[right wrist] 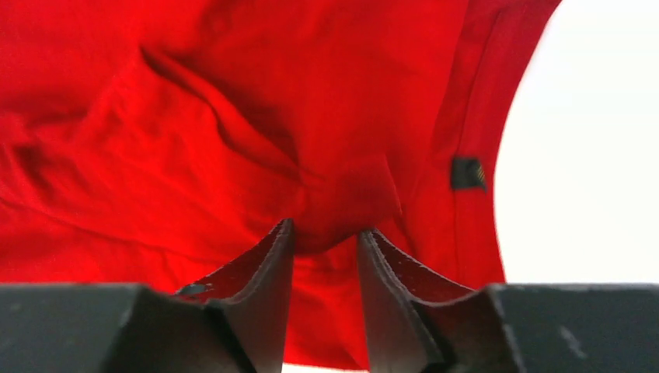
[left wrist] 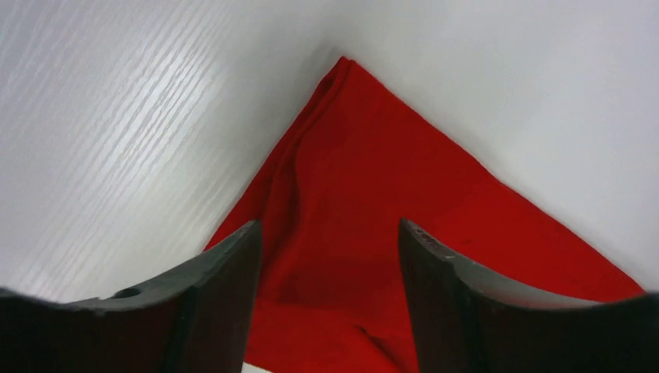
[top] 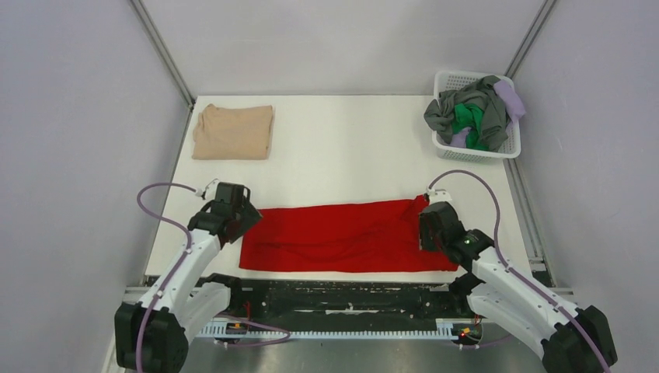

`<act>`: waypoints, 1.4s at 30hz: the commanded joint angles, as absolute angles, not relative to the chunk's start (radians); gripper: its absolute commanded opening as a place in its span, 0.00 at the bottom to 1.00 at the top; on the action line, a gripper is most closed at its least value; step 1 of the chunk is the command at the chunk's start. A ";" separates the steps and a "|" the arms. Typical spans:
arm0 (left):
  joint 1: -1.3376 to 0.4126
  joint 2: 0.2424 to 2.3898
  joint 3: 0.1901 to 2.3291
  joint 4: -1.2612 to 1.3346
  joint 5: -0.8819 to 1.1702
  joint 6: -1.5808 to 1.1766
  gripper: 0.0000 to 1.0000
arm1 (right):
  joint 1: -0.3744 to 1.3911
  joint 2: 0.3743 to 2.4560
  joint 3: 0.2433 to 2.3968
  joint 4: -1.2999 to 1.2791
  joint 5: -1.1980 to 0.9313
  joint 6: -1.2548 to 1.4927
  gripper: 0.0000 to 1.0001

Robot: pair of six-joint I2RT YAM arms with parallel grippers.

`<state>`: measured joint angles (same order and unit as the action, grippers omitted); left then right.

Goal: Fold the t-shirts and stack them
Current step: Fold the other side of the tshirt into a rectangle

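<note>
red shirt (top: 342, 237): soft creased band, 6 o'clock on matte white surface (top: 350, 148)
left pincer (left wrist: 328, 225): spread wide over pointed corner
right pincer (right wrist: 325, 227): opening over a red fold
tan shirt (top: 233, 132): folded square, 10 o'clock

Soft matt cloth, this red t-shirt (top: 342, 233), creased; my left fingers (left wrist: 221, 272) are dull dark plastic; the white table (top: 342, 148) shows faint grain, slightly glossy.

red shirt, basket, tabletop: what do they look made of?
Red t-shirt: soft matte knit cloth, possibly cotton jersey; it lies in limp creases and folds.
Basket: white moulded plastic, going by its rigid open-mesh wall.
Table: white with fine grain-like streaks and a slight sheen, probably laminate; the core is not visible.
</note>
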<state>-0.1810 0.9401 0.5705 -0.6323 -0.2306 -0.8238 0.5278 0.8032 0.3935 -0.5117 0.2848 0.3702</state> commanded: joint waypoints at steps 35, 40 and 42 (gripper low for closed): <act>-0.273 1.102 0.580 -0.499 0.004 -0.804 1.00 | 0.538 1.048 0.393 -0.119 -0.087 0.227 0.98; -0.273 1.104 0.603 -0.527 -0.055 -0.793 1.00 | 0.538 0.992 0.401 -0.267 -0.289 0.134 0.98; -0.273 1.103 0.607 -0.530 -0.065 -0.791 1.00 | 0.540 0.954 0.412 -0.369 -0.385 0.093 0.98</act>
<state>-0.2707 1.1130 0.5819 -0.5365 -0.0185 -0.8333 0.5392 1.0210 0.3943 -0.2161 -0.1772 0.2008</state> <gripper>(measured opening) 0.993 0.979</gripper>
